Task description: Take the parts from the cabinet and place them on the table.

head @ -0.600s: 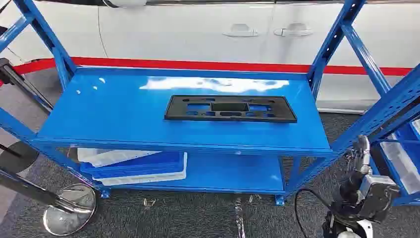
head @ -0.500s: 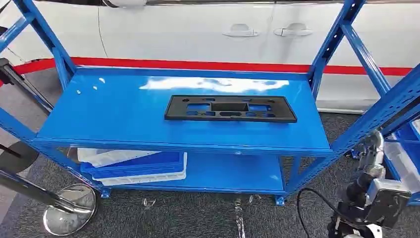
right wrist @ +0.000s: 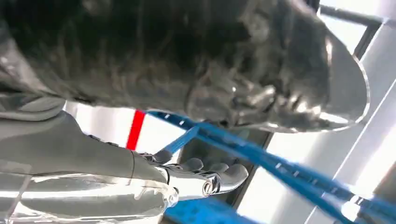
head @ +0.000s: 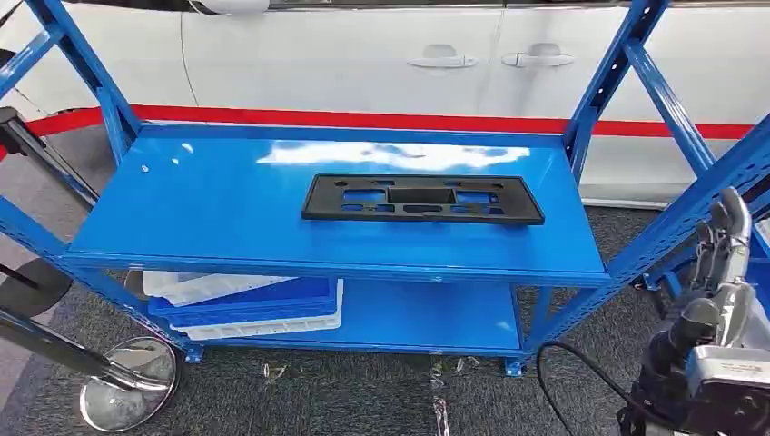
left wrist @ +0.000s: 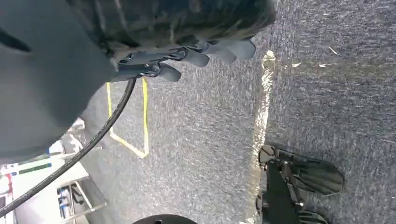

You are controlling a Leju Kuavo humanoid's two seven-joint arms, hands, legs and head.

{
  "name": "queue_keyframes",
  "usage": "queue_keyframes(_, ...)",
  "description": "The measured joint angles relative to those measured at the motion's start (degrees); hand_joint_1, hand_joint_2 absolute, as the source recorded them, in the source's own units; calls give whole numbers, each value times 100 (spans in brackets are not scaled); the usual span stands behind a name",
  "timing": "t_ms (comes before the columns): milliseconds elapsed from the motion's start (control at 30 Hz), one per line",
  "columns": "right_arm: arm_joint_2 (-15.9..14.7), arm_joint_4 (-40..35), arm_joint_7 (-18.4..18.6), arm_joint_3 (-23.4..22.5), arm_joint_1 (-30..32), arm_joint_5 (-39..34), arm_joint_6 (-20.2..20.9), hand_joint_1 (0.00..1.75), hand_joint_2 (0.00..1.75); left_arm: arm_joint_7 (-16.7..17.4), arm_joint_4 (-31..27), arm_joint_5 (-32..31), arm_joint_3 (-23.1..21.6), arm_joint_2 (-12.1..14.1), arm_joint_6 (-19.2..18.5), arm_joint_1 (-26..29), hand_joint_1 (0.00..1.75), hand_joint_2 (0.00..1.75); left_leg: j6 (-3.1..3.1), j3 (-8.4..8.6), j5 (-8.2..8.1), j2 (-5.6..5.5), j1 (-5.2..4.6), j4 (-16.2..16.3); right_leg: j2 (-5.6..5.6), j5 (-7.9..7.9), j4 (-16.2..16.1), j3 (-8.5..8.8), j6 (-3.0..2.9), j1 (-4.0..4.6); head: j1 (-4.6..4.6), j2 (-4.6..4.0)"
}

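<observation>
Rising since the earlier frames, the right hand [head: 724, 250] is now standing beside the blue rack's right upright [head: 699, 204], fingers extended and apart, holding nothing. Black plastic panel [head: 422, 199] is lying flat, mid-shelf on the blue top shelf [head: 209, 200], well apart from that hand, with bare shelf showing on all sides up to the edges. Left hand [left wrist: 196, 53] is hanging over grey carpet [left wrist: 327, 93], fingers loosely apart, gripping nothing.

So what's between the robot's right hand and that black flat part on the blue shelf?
In the head view, bare blue shelf top and a blue upright post lie between the right hand and the black part.
</observation>
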Motion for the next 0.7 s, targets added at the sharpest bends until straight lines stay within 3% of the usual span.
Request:
queue_keyframes(667, -831, 227, 1607, 2585, -2205, 489, 1475, 0, 0, -223, 4, -380, 0, -24, -146, -24, 0, 0, -2, -1, 3, -1, 2, 0, -2, 1, 6, -4, -2, 0, 0, 0)
queue_keyframes(700, -881, 258, 1682, 2720, -2307, 507, 1539, 0, 175, -236, 4, -400, 0, -24, -160, -25, 0, 0, -2, -2, 3, -2, 2, 0, -2, 1, 6, -4, -2, 0, 0, 0)
